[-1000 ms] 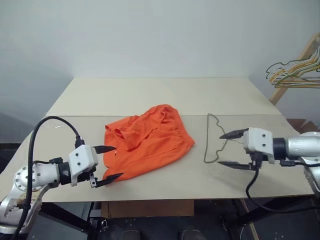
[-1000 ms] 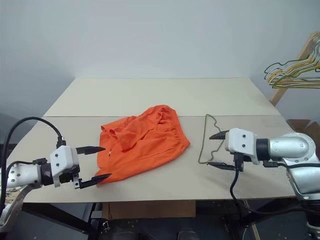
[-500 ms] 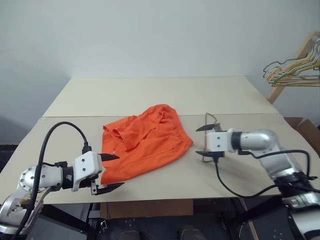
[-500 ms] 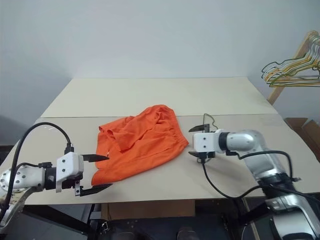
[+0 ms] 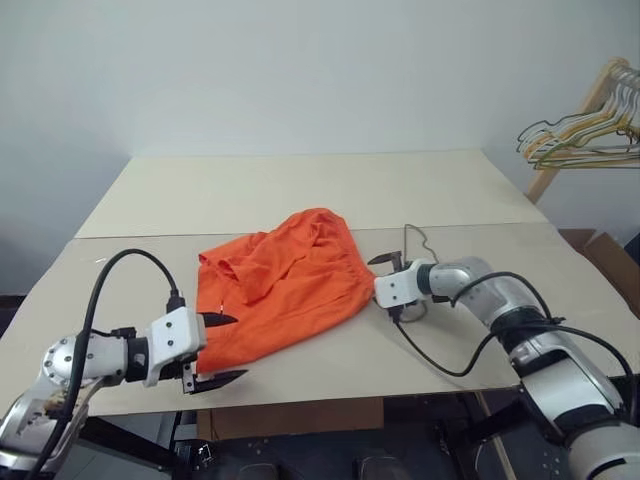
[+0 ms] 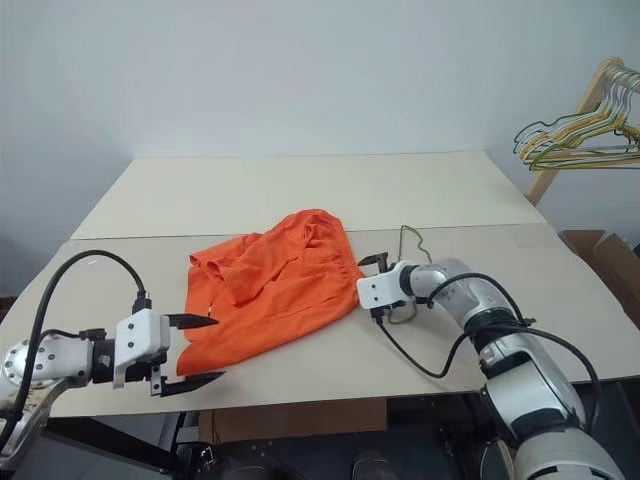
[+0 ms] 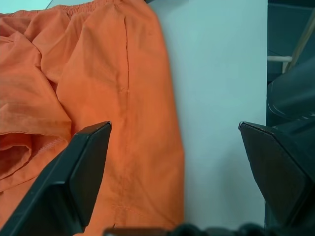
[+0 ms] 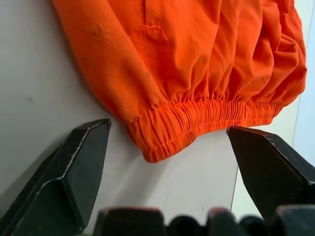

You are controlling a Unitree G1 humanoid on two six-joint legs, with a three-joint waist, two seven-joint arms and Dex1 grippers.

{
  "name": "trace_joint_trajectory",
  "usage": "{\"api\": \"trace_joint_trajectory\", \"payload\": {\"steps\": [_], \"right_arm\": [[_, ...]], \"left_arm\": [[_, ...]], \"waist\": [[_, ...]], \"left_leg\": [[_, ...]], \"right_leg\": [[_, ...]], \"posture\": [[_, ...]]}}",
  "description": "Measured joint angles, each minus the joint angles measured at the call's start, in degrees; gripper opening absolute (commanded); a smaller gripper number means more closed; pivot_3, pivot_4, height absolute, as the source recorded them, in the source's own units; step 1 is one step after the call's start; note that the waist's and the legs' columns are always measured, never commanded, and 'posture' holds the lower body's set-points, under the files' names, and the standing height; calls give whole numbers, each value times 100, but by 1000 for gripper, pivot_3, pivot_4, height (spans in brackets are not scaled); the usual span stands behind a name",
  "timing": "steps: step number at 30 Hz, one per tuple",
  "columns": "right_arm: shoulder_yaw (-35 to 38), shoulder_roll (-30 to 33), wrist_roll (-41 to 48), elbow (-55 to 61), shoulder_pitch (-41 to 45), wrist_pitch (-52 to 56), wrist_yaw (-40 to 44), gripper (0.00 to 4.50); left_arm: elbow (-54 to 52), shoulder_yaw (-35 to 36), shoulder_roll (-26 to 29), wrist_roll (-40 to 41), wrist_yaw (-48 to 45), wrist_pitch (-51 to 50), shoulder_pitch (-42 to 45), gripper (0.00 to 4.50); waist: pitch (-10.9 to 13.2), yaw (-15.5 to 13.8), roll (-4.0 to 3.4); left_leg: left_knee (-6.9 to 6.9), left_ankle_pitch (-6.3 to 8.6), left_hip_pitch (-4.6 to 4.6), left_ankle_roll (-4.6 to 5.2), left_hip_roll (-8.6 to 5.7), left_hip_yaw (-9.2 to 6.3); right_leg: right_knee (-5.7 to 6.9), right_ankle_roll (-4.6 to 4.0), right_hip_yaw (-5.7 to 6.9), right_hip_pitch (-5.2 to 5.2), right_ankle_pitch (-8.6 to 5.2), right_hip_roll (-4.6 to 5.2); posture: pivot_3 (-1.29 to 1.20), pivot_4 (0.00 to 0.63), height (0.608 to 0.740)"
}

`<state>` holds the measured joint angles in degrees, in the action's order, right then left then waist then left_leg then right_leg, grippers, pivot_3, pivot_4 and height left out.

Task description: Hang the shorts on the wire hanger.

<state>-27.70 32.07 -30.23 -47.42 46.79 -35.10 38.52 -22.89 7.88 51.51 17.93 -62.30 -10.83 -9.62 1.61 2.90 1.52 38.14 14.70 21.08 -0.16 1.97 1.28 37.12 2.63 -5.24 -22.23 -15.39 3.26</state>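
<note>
Nothing hung yet. Shorts (image 5: 283, 275) lying crumpled mid-table, held by neither gripper; wire hanger (image 5: 415, 243) flat on the table (image 5: 300, 185) just right of them, partly hidden behind the right gripper (image 5: 385, 285). Right gripper jaws wide, aimed at the elastic waistband's near corner. Left gripper (image 5: 218, 349) jaws wide too, at the shorts' near-left hem. Left to do, probably: grasping, threading, hanging. Bunch of hangers (image 5: 572, 140) far right on a wooden rack (image 5: 570, 130), well clear.
</note>
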Motion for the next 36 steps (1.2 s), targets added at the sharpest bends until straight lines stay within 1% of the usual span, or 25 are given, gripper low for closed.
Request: {"api": "trace_joint_trajectory", "payload": {"steps": [1,3,7,11,12,16,24,28,33,36], "right_arm": [[-14,-62,-1,-129,40,-60,-16,3875],[-59,-142,-8,-302,63,-201,-59,3216],[-106,-223,-19,-533,99,-363,-67,1652],[-130,-271,-43,-674,141,-424,-38,188],[-129,-277,-43,-690,145,-433,-33,33],[-124,-285,-3,-696,144,-439,36,33],[-88,-295,31,-454,51,-264,170,33],[-77,-290,34,-288,-30,-191,188,33],[-78,-289,73,-126,-110,-179,254,33],[-77,-285,119,-29,-168,-161,283,0]], "left_arm": [[-3,1,9,-5,3,0,-28,4500],[-3,1,32,-22,5,0,-75,4500],[161,-3,128,-272,50,10,-77,4500],[683,-219,205,-728,110,138,116,4500],[837,-282,210,-812,108,208,184,4500],[1206,-424,210,-888,-29,429,400,4500],[2002,-733,217,-851,-776,925,944,4500],[2512,-1107,219,-1326,-757,1353,1197,4500],[2704,-1220,220,-1437,-776,1577,1406,4500],[2729,-1281,220,-1487,-773,1578,1456,3928]], "waist": [[0,6,1],[-1,31,0],[0,71,0],[0,90,-1],[0,94,-1],[0,110,-1],[0,134,-2],[-1,162,-2],[-4,218,-5],[-10,253,-15]], "left_leg": [[0,0,-2,0,1,-1],[-1,0,-2,0,1,-2],[-2,0,-2,0,0,-4],[-3,0,-2,0,-1,-5],[-4,0,-2,0,-1,-6],[-4,0,0,0,-2,-6],[-5,0,0,0,-2,-7],[-5,0,0,0,-1,-7],[-5,0,-1,0,-3,-10],[-5,0,-1,0,-5,-12]], "right_leg": [[1,0,0,2,0,-1],[2,0,0,2,0,-1],[2,0,1,1,0,-1],[3,0,3,1,0,-1],[3,0,4,1,0,0],[2,0,4,0,0,2],[4,0,5,-1,0,2],[5,0,5,-1,0,1],[8,0,6,0,0,4],[8,1,7,2,0,6]], "posture": [[34,0,740],[35,0,740],[34,0,740],[28,0,740],[20,0,740],[6,0,740],[-22,0,740],[-26,0,740],[-33,0,740],[-35,0,740]]}}
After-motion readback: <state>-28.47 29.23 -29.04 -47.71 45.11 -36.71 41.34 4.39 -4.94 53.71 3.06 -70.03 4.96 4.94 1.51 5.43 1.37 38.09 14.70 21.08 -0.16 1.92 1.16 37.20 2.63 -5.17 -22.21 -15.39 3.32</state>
